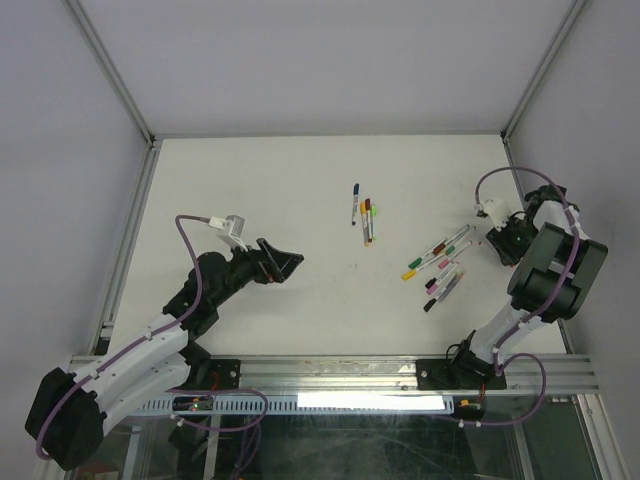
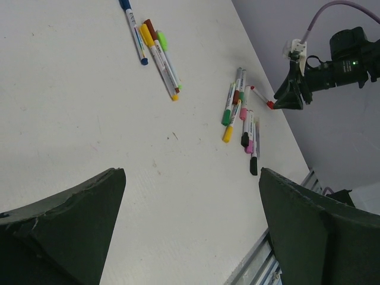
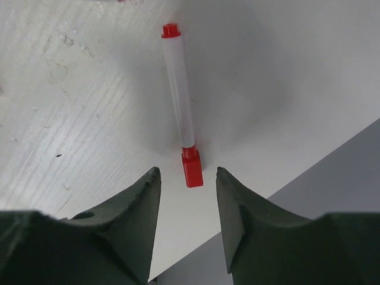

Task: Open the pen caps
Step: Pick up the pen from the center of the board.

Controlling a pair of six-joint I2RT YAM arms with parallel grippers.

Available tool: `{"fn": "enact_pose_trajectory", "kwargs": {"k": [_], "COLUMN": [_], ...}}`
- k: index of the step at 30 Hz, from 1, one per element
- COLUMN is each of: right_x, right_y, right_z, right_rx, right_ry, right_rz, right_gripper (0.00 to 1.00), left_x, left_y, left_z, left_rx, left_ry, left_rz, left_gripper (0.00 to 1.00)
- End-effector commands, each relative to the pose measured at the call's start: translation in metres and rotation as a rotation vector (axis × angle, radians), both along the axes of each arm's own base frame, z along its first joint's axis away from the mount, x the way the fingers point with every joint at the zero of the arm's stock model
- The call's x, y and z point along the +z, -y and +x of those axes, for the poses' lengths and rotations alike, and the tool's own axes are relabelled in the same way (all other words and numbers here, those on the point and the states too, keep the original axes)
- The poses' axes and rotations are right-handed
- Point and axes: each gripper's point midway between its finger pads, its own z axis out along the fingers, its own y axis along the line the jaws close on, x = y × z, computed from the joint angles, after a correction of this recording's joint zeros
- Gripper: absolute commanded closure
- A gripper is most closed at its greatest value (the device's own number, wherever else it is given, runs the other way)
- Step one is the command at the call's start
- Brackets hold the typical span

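Around the red cap [image 3: 192, 170], right hand [image 3: 187, 176] half-spread

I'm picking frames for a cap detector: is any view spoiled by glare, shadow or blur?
Top external: even light, faint shadows, one blown-out bright strip by the front rail, pens tiny. Left wrist: pens sharp, the left hand's fingers dark and soft. Right wrist: red pen crisp, a broad soft shadow across the table around it.

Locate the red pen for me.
The red pen lies at the table's right side, beside the right-hand pen cluster, its red cap between the fingertips of the right gripper in its wrist view.
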Motion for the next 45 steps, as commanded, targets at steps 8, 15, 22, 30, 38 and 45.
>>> {"fn": "enact_pose_trajectory", "kwargs": {"k": [8,15,22,30,38,45], "right_x": [-0.010,-0.022,-0.025,-0.008,0.054,0.125], "right_y": [0.010,0.008,0.015,0.023,-0.029,-0.177], "right_z": [-0.012,-0.018,-0.020,-0.022,-0.022,-0.025], "right_rx": [-0.008,-0.010,-0.053,-0.155,-0.127,0.078], "right_ry": [-0.025,-0.043,-0.039,0.020,0.163,0.261], "right_rz": [-0.020,-0.019,-0.027,0.032,0.214,0.541], "right_gripper": [0.58,0.67,0.85,0.98,1.00,1.00], "left_x": [0.004,0.004,0.004,0.009,0.046,0.083], "left_y": [0.000,0.000,0.001,0.001,0.012,0.015], "left_z": [-0.006,-0.008,-0.010,-0.016,-0.044,-0.058], "left_rx": [-0.016,-0.023,-0.028,-0.050,-0.187,-0.249], "left_ry": [0.016,0.017,0.015,0.033,0.169,0.261], "left_rz": [-0.023,-0.031,-0.038,-0.070,-0.294,-0.486], "left_gripper": [0.01,0.01,0.01,0.01,0.02,0.03]}}
